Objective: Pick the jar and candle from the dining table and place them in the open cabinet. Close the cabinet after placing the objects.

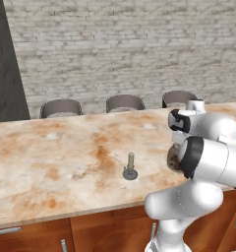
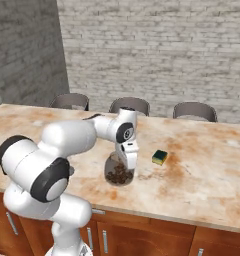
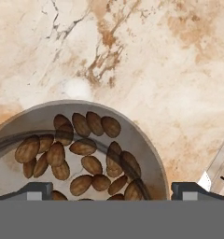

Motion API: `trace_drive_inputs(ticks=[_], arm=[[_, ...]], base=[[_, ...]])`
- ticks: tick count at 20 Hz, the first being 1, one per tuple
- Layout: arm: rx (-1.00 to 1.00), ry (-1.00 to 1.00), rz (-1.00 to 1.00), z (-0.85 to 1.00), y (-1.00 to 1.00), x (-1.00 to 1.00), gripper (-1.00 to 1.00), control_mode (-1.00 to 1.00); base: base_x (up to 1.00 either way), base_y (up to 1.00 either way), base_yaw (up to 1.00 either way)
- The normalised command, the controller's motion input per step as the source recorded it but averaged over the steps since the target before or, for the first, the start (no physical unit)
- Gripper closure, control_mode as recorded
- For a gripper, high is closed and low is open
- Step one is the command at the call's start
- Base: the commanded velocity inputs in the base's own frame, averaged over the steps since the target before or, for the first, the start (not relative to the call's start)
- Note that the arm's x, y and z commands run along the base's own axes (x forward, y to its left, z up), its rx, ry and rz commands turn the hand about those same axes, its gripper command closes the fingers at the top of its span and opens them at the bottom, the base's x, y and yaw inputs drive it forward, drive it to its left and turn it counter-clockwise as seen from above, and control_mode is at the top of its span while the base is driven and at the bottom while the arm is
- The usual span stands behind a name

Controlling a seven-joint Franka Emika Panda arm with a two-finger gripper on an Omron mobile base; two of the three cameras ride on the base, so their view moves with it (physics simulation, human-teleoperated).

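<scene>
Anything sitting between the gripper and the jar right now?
Nothing visible. The gripper hangs directly above the jar with jaws open, one fingertip over its inside and the other outside its rim. The candle and a small sponge stand apart on the dining table.

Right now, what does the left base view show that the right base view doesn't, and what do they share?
Left base view alone: the candle standing upright on its small dark holder, out on the dining table.

Right base view alone: a small green and yellow block lying beside the jar, and the gripper down at the jar.

Both: the marbled table top, the brick wall, the dark grey wall at the far left, three chairs behind the table, and the robot's white arm.
</scene>
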Motion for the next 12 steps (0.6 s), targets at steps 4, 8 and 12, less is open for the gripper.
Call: trace_drive_inputs(ticks=[4,8,12], arm=[[0.0,0.0,-0.02,-0.35,0.01,-0.12,-1.0,-1.0],[0.0,0.0,-0.02,-0.33,0.08,-0.18,1.0,-1.0],[-0.06,0.0,-0.03,-0.22,0.05,-0.14,1.0,-1.0]], base=[[0.0,0.0,0.0],[0.0,0.0,0.0],[0.0,0.0,0.0]])
